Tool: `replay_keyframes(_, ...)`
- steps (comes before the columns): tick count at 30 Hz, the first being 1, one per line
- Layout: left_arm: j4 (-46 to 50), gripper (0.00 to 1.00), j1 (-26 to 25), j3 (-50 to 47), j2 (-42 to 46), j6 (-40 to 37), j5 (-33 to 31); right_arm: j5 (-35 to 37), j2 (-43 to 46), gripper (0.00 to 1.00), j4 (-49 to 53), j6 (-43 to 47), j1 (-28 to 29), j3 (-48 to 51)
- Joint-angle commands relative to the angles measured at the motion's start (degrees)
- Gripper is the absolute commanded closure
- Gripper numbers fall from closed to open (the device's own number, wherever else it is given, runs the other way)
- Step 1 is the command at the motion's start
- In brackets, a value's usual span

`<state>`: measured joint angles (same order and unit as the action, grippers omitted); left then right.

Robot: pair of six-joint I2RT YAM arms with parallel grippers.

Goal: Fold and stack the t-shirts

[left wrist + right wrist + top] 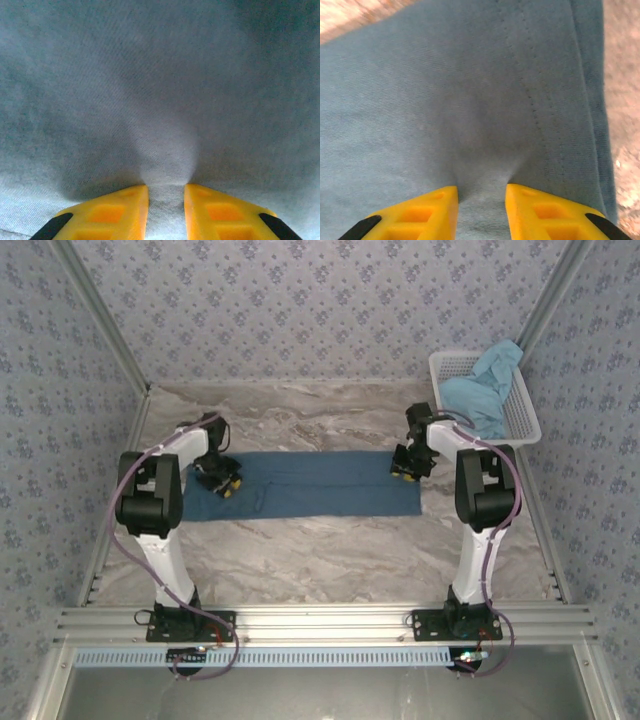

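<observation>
The darker teal-blue t-shirt [320,485] lies on the marble table as a long folded strip running left to right. My left gripper [228,483] presses down on its left end. In the left wrist view a raised ridge of the cloth [150,100] is pinched between the yellow fingers of that gripper [166,192]. My right gripper [407,472] sits on the strip's right end, near the stitched hem. There the cloth [445,100] puckers up into the narrow gap of the right gripper [481,195]. The lighter sky-blue t-shirt [485,390] lies crumpled in the basket.
A white mesh basket [525,420] stands at the back right corner, just behind the right arm. Bare marble table [320,550] runs in front of the strip, and more of it [625,100] shows past the hem. Patterned walls close in the sides and back.
</observation>
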<state>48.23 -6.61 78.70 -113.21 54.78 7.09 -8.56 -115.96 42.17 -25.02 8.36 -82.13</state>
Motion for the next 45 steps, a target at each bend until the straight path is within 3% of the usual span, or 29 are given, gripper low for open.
replay_keyframes(1, -1.23, 0.75, 0.2, 4.37, -4.63, -0.37, -0.71, 4.51, 1.52, 0.66, 6.69, -1.39, 0.19, 3.22)
replay_keyframes(8, -3.49, 0.76, -0.91, 20.4, -14.64, -3.85, 0.43, 4.8, 10.46, 0.64, 7.75, -7.64, 2.52, 17.53)
replay_keyframes(12, -7.11, 0.76, -2.88, 29.02, -21.04, -2.68, 3.6, 0.51, 15.33, 0.64, 6.67, -13.13, 5.47, 24.53)
replay_keyframes(20, -8.13, 0.76, -8.64, 54.85, -36.53, 0.74, 7.69, -6.92, 20.74, 0.63, 2.63, -26.49, 18.21, 33.5)
replay_keyframes(26, -3.58, 0.7, -11.52, 82.34, -49.76, 2.77, 12.99, -9.74, 21.55, 0.62, -1.39, -31.13, 26.66, 33.54)
replay_keyframes(29, 0.49, 0.6, -11.85, 88.42, -49.05, 1.97, 12.07, -7.71, 24.29, 0.59, 2.49, -29.25, 26.93, 30.37)
replay_keyframes(34, 6.46, 0.54, -12.01, 81.13, -37.2, -1.06, 6.45, -3.74, 29.79, 0.54, 7.62, -23.79, 24.67, 24.32)
replay_keyframes(38, 3.56, 0.61, -12.32, 61.06, -24.92, 2.38, 6.28, -5.07, 28.88, 0.53, 3.27, -16.43, 19.94, 20.37)
replay_keyframes(42, -4.85, 0.69, -12.28, 39.33, -15.68, 9.67, 7.95, -9.67, 22.22, 0.56, -3.02, -8.26, 14.44, 14.98)
replay_keyframes(45, -11.93, 0.71, -11.7, 28.92, -12.65, 15.06, 8.42, -9.88, 15.94, 0.58, -3.63, -4.31, 12.27, 8.95)
